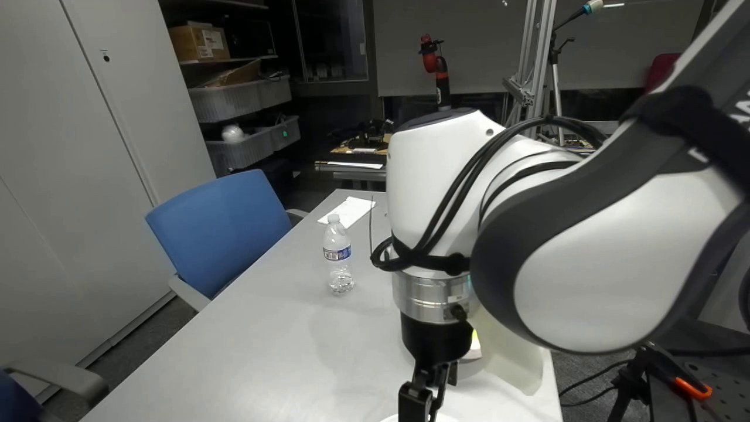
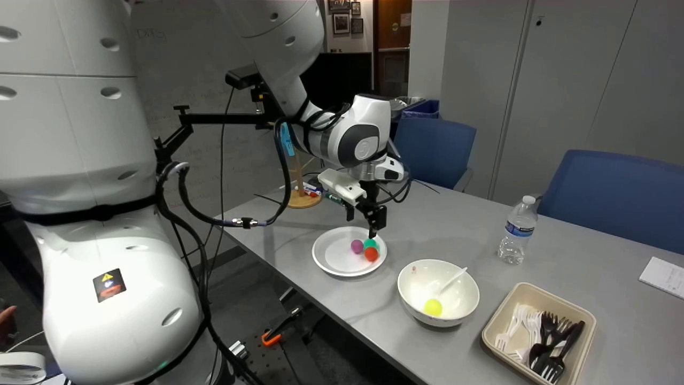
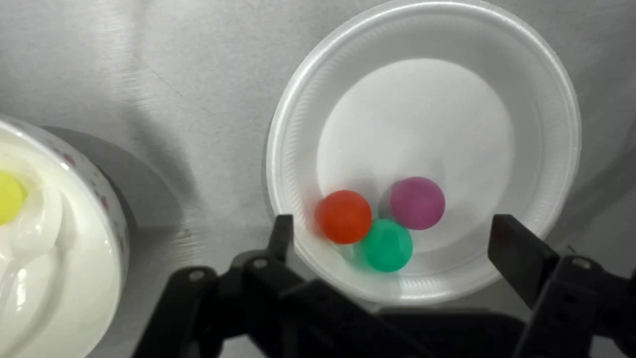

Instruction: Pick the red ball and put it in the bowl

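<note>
The red ball [image 2: 371, 254] lies in a white foam plate, touching a green ball; it also shows in the wrist view [image 3: 345, 217]. The white bowl [image 2: 416, 283] stands beside the plate, holding a yellow ball and a white plastic spoon. Part of the bowl [image 3: 84, 268] shows at the left edge of the wrist view. My gripper [image 3: 392, 219] is open and empty, its fingers wide apart above the plate; the red ball appears near the left finger. In both exterior views the gripper [image 2: 362, 225] [image 1: 425, 398] points down; an exterior view cuts off its lower end.
The white plate [image 3: 447, 124] also holds a purple ball [image 3: 417, 203] and the green ball [image 3: 386, 245]. A water bottle [image 2: 518, 230] and a beige tray [image 2: 585, 326] with cutlery stand on the table. A wooden stand [image 2: 303, 200] and markers are behind the plate.
</note>
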`<state>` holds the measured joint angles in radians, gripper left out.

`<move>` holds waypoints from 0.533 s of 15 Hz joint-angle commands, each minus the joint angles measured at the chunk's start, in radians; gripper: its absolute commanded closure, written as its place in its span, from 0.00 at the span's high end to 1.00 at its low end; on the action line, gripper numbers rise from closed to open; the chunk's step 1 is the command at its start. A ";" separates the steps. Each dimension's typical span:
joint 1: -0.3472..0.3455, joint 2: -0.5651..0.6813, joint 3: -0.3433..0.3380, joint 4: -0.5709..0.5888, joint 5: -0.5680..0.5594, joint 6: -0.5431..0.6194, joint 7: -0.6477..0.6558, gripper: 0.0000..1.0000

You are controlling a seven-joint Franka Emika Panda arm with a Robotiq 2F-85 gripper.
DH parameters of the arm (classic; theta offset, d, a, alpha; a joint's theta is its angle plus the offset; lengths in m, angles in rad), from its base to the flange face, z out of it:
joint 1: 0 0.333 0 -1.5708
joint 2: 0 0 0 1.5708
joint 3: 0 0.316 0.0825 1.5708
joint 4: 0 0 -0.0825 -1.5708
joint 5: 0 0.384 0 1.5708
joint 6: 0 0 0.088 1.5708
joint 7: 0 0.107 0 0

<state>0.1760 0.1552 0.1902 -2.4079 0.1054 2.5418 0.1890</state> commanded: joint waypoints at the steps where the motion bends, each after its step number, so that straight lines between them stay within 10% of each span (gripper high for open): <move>1: -0.004 0.012 0.000 0.016 -0.005 -0.012 -0.099 1.00; 8: -0.004 0.030 -0.018 0.025 -0.185 0.009 -0.312 1.00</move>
<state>0.1725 0.1594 0.1820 -2.4038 0.0015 2.5418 -0.0547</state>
